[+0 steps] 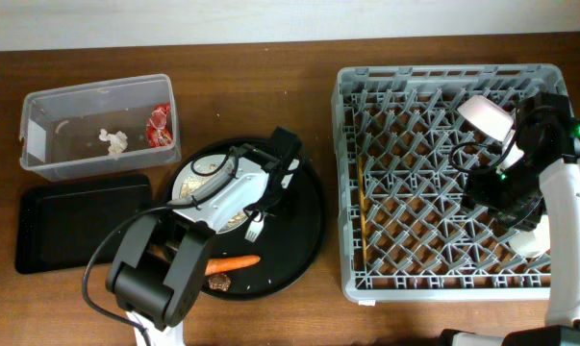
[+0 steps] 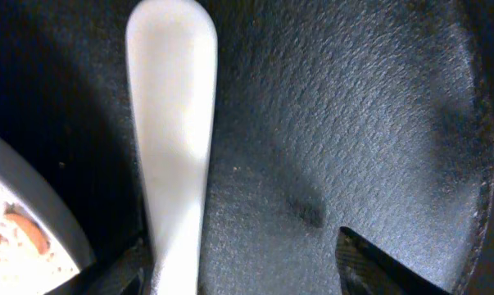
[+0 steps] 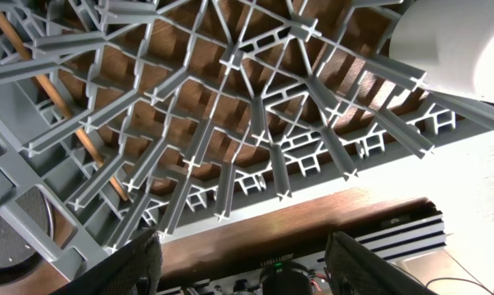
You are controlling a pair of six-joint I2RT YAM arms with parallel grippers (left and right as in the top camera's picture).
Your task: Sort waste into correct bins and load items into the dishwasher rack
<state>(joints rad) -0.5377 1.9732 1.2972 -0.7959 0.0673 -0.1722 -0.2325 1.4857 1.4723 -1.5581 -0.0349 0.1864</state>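
Left of the rack (image 1: 434, 75), our left gripper (image 2: 238, 246) sits low over the round tray (image 2: 369, 123). Its fingers are spread either side of the fork (image 2: 171, 123) handle, ready, we judge, to pinch it for loading. Over the rack our right gripper (image 3: 242, 246) hangs spread and empty, beside the bowl (image 1: 487, 117) propped among its pegs.

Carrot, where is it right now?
Overhead view, left side: the carrot lies on the round black tray, near its front edge, beside the brown lump.
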